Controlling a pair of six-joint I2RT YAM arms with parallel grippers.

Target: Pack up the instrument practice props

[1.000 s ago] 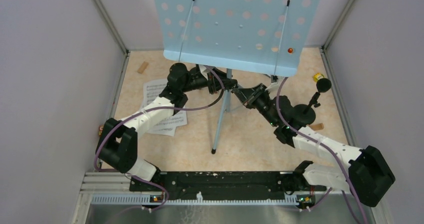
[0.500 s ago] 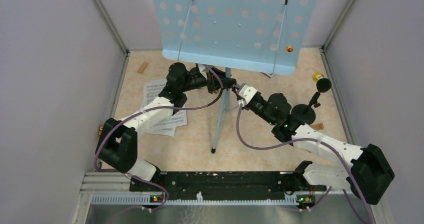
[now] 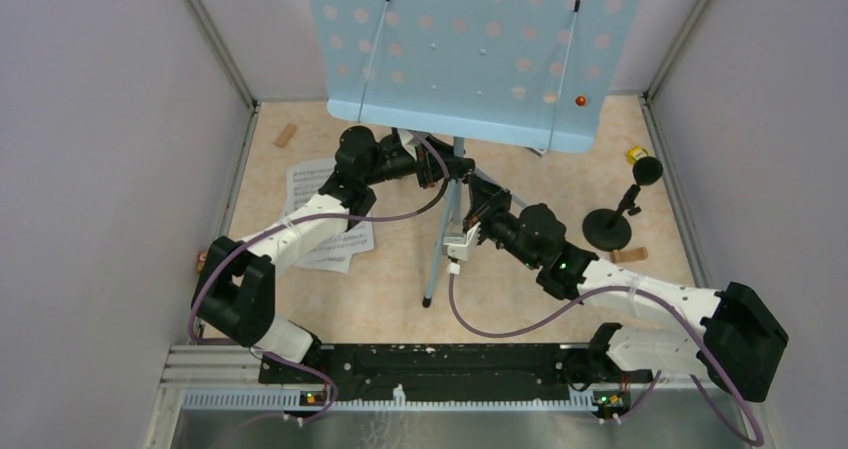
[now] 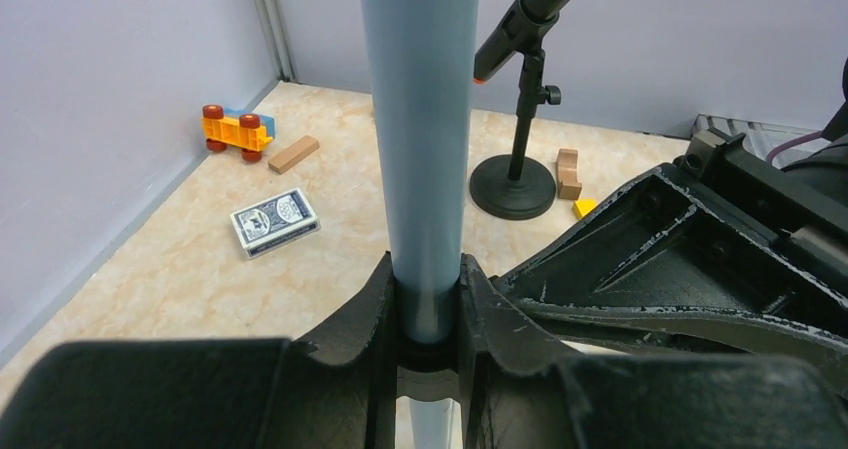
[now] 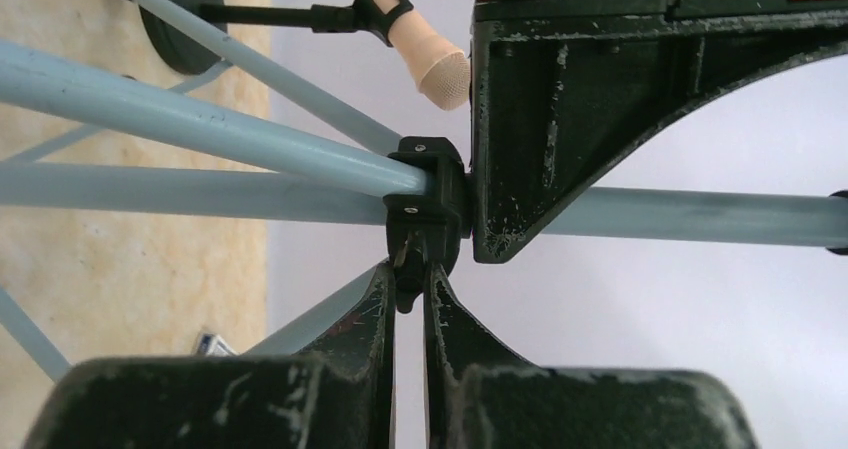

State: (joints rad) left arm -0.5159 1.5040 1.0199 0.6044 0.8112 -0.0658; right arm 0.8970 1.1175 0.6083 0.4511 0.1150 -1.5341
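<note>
Your left gripper has its jaws closed partway around the pole of the music rack, one finger pressed to each side. Your right gripper has its jaws all but shut, pinching the small tab of the black collar where the tripod legs meet the pole. The rack stands upright at the middle back of the counter, its perforated blue desk above both arms. The sheet-music pages lie flat on the counter under your left arm. The black microphone sits tilted in its round-based holder to the right, well apart from the rack. The beige microphone sits in the second holder beyond the legs.
</note>
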